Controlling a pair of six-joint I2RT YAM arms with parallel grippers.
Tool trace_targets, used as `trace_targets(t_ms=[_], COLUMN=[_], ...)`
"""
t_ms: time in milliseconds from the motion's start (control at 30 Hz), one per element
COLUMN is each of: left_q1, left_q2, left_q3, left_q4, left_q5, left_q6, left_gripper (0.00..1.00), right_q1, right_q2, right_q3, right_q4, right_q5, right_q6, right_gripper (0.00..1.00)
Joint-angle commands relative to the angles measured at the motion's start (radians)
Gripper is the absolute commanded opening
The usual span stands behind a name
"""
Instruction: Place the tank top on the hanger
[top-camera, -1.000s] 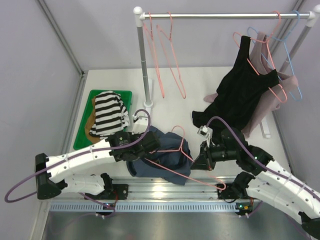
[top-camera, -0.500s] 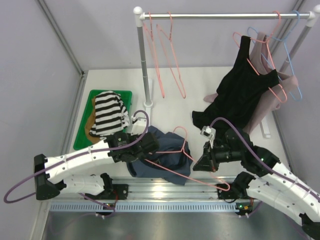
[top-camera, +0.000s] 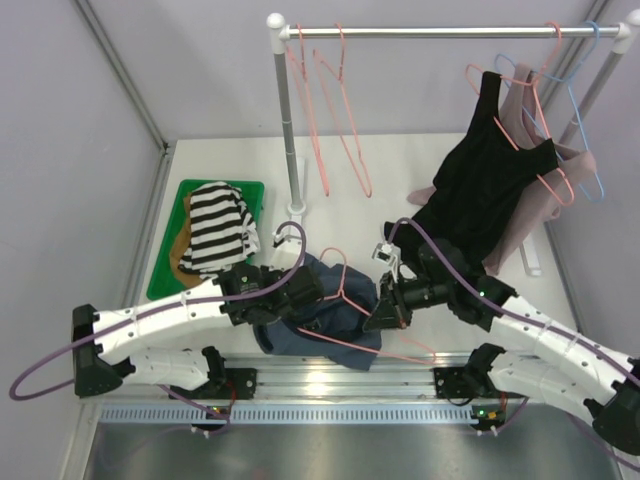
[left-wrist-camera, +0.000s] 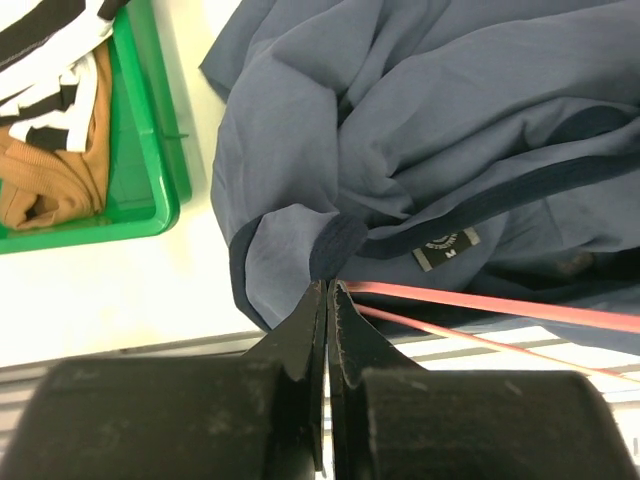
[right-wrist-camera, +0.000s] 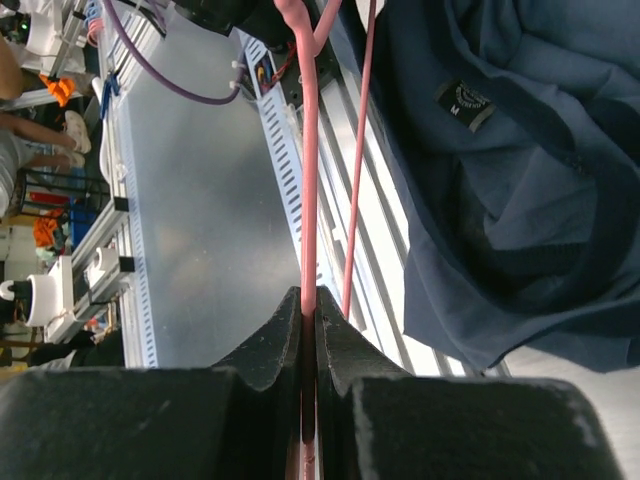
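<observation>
Top external: white surface (top-camera: 420, 170) carries slate-blue tank top (top-camera: 340, 325), crumpled at near edge between arms. Fabric looks soft, light, floppy, likely to slump; best taken at bound strap or neck edge. Pink wire hanger (right-wrist-camera: 309, 150) crosses over it: thin, stiff, springy. Left pincer (left-wrist-camera: 328, 292) pressed together on tank top's dark hem. Right pincer (right-wrist-camera: 309, 300) pinching hanger wire.

The tank top (top-camera: 345, 325) lies at the desk's (top-camera: 400, 190) near edge, between the left claw (left-wrist-camera: 328, 290) and the right claw (right-wrist-camera: 309, 295), with the hanger (right-wrist-camera: 309, 180) across it. The tray (top-camera: 192, 192) of clothes (top-camera: 215, 225) sits to its left. Behind stands the rack (top-camera: 285, 130), with hangers (top-camera: 343, 120) and two tops (top-camera: 480, 190) on its rail.
</observation>
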Motion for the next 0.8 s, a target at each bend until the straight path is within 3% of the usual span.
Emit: trace_targets(t_ms=[0, 400, 667, 767], left_q1=[-0.014, -0.041, -0.051, -0.052], left_q2=[-0.003, 0.017, -0.024, -0.066], left_q3=[0.045, 0.068, 0.037, 0.002], left_q4=[0.045, 0.095, 0.114, 0.15], left_q5=[-0.018, -0.027, -0.062, -0.073], left_q6=[0.025, 0.053, 0.016, 0.007], left_gripper=[0.0, 0.0, 0.0, 0.06], right_q1=[0.014, 0.089, 0.109, 0.114], right_q2=[0.053, 0.236, 0.318, 0.343], right_q3=[-0.007, -0.036, -0.036, -0.039], right_q4=[0.211, 0.547, 0.659, 0.685], right_q5=[-0.043, -0.017, 0.054, 0.086], right_q6=[-0.016, 0.047, 0.059, 0.065], right_gripper=[0.0, 0.0, 0.0, 0.0])
